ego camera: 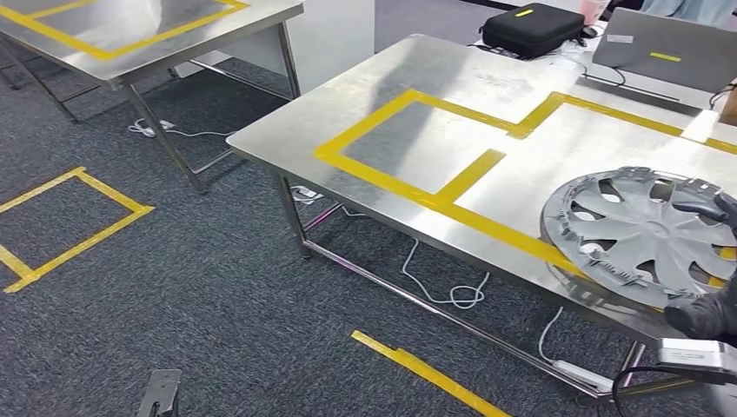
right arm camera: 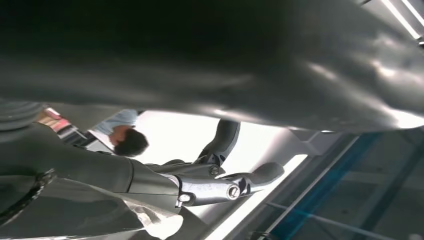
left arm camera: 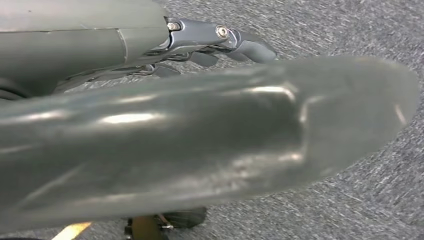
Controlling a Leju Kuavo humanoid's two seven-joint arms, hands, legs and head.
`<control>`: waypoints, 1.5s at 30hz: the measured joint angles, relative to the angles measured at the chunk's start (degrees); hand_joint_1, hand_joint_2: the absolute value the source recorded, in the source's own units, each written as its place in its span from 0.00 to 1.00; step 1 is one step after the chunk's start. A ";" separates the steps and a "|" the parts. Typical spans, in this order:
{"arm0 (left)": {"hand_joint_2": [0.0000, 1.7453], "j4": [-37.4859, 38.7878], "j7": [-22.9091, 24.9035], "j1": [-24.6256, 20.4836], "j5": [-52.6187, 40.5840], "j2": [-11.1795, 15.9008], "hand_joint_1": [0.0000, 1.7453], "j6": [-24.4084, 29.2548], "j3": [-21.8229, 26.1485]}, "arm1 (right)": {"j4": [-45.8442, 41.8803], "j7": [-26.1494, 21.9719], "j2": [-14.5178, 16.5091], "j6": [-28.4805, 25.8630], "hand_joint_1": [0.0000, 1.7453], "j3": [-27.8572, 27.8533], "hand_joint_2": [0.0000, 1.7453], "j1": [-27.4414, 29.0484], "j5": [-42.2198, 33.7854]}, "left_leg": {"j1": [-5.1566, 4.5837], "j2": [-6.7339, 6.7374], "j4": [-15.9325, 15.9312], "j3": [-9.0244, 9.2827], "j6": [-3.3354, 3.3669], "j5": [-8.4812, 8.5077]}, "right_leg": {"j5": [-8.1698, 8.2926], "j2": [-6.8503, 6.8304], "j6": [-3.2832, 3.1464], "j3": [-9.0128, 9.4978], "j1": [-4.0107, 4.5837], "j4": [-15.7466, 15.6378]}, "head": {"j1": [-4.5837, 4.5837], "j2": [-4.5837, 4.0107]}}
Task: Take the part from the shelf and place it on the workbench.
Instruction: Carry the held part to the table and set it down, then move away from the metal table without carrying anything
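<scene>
The part is a grey plastic wheel cover [ego camera: 639, 234] with several spokes. It lies on the steel workbench [ego camera: 487, 95] at the near right corner, across a yellow tape line, its near rim reaching the table edge. My right hand [ego camera: 708, 314] is open over the cover at that near right rim, and a dark finger [ego camera: 720, 207] lies over its far right side. In the right wrist view my fingers [right arm camera: 225, 187] curl. My left hand [left arm camera: 215, 42] hangs over the carpet with its fingers apart, holding nothing.
Yellow tape rectangles [ego camera: 408, 143] mark the workbench. A black case [ego camera: 532, 28] and a laptop [ego camera: 665, 48] sit at its far end. A second steel table [ego camera: 130, 26] stands at the far left. White cables [ego camera: 452, 291] trail on the carpet under the bench. A person [right arm camera: 125, 135] stands farther off.
</scene>
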 joint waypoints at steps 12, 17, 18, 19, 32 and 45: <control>0.00 0.00 -0.71 0.08 0.18 -0.18 0.00 0.50 0.56 | -4.10 -0.62 0.04 -1.20 0.00 -0.09 0.00 1.16 -2.40 | -1.06 0.23 -0.74 -3.77 3.06 3.39 | -6.74 -0.02 0.30 -0.76 0.65 9.26 | 0.17 0.00; 0.00 0.00 -1.06 0.09 0.61 -0.28 0.00 0.38 0.66 | -6.20 -0.46 0.03 -1.09 0.00 0.22 0.00 1.49 -1.96 | -1.14 0.26 -0.80 -4.75 1.87 5.31 | -4.05 -0.07 -0.95 5.85 1.73 -2.03 | 0.16 0.00; 0.25 0.00 -1.08 0.11 0.67 -0.24 0.00 0.38 0.73 | -6.36 -0.44 0.03 -1.09 0.00 0.27 0.00 1.59 -1.91 | -1.10 0.25 -0.81 -4.82 1.53 5.55 | -3.65 -0.10 -1.20 5.48 1.64 -2.25 | 0.22 0.00; 0.50 0.00 -1.09 0.16 0.71 -0.19 0.00 0.39 0.81 | -6.48 -0.43 0.03 -1.10 0.00 0.31 0.00 1.64 -1.85 | -1.07 0.21 -0.51 -5.02 1.14 5.00 | -3.11 -0.17 -1.51 5.25 1.50 -2.43 | 0.19 0.00; 1.00 0.00 -0.17 -0.75 1.13 -0.02 0.00 0.73 1.19 | -6.66 0.29 0.04 -1.97 0.00 1.74 0.00 0.45 -1.02 | -0.08 -0.04 -1.91 4.49 0.15 -2.30 | 2.57 -0.55 -0.47 -1.38 1.16 -0.76 | -0.05 0.00; 0.50 -0.02 -0.93 -0.43 1.84 -0.12 0.00 0.51 1.41 | -6.86 1.32 0.02 -2.60 0.00 2.24 0.00 1.49 -1.25 | -0.80 0.47 -2.17 -3.63 2.26 4.96 | -3.20 -0.14 0.42 5.60 0.85 1.26 | 0.22 0.00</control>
